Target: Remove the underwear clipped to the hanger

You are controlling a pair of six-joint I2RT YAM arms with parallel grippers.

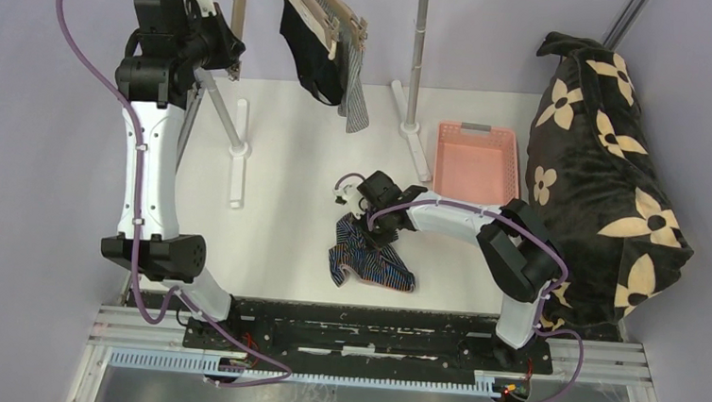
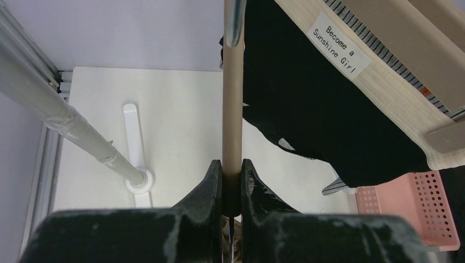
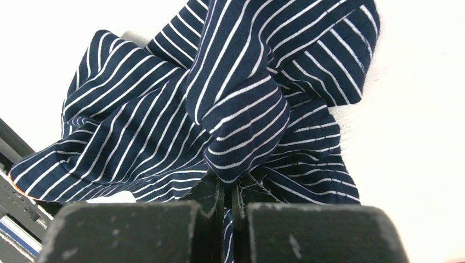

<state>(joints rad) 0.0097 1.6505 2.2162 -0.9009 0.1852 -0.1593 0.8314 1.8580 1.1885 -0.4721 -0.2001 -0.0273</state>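
White shells (image 1: 146, 167), black joints (image 1: 154, 253) and purple cables (image 1: 67, 11) form both arms (image 1: 518, 260); the left end effector (image 2: 231, 167) is scuffed black.

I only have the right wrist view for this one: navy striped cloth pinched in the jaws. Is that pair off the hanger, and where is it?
Observer: Yes, it is off. The top view shows the navy striped pair crumpled on the white table, in front of the rack, with the right gripper shut on its far edge.
Operator: What's left hanging?
Observer: Two pairs, the black pair and the grey striped pair, each clipped to its own wooden hanger.
Operator: And the left arm?
Observer: It is raised at the rack. The left gripper is shut on a tan bar beside the black pair.
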